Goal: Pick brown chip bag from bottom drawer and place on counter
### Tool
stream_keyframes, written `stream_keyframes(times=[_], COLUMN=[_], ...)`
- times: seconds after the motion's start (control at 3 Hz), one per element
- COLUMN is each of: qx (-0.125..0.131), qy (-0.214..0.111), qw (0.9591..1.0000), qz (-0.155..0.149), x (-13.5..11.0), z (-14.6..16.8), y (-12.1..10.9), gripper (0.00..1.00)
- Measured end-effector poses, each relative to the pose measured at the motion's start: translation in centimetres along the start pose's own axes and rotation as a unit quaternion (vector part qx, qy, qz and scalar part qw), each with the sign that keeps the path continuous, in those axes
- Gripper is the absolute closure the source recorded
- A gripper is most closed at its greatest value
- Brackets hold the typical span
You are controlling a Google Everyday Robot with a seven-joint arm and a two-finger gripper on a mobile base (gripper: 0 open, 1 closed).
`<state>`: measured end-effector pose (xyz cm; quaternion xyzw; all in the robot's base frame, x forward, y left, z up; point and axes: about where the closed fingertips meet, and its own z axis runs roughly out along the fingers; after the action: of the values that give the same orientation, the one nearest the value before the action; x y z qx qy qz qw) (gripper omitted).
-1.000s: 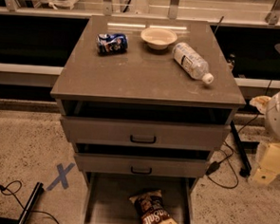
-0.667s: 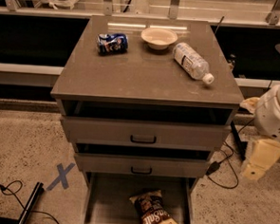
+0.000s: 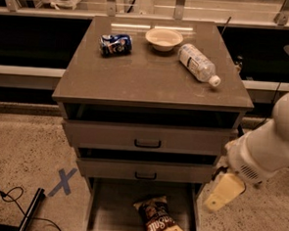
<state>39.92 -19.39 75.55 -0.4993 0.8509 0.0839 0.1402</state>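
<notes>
The brown chip bag (image 3: 160, 221) lies flat on the floor of the open bottom drawer (image 3: 112, 208), right of its middle, with white script lettering and a cream lower part. The counter (image 3: 151, 78) is the cabinet's grey-brown top. My white arm comes in from the right. My cream gripper (image 3: 223, 192) hangs beside the cabinet's right side, level with the middle drawer. It is above and to the right of the bag, apart from it, and holds nothing that I can see.
On the counter are a crushed blue can (image 3: 115, 43), a cream bowl (image 3: 163, 38) and a water bottle (image 3: 198, 63) lying on its side. Two upper drawers (image 3: 148, 137) stand slightly open. A blue X (image 3: 62, 182) and a cable (image 3: 4, 197) are on the floor at the left.
My arm has moved left and down from the right edge toward the cabinet's right side. The gripper is now lower and closer to the bottom drawer. The bag has not moved.
</notes>
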Motion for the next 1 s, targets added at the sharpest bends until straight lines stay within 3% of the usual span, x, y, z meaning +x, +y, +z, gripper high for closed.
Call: stream_keyframes(times=[0.33,0.67,1.0], qx=[-0.02,0.005,-0.062], qy=[-0.053,-0.075,-0.046], qw=[0.9945,0.9929,0.9898], qz=[0.088,0.092,0.12], x=[0.6,-0.2,1.5], z=[6.1,6.4,9.9], y=[0.6,-1.0,-0.5], gripper=[0.0,0.0,0.0])
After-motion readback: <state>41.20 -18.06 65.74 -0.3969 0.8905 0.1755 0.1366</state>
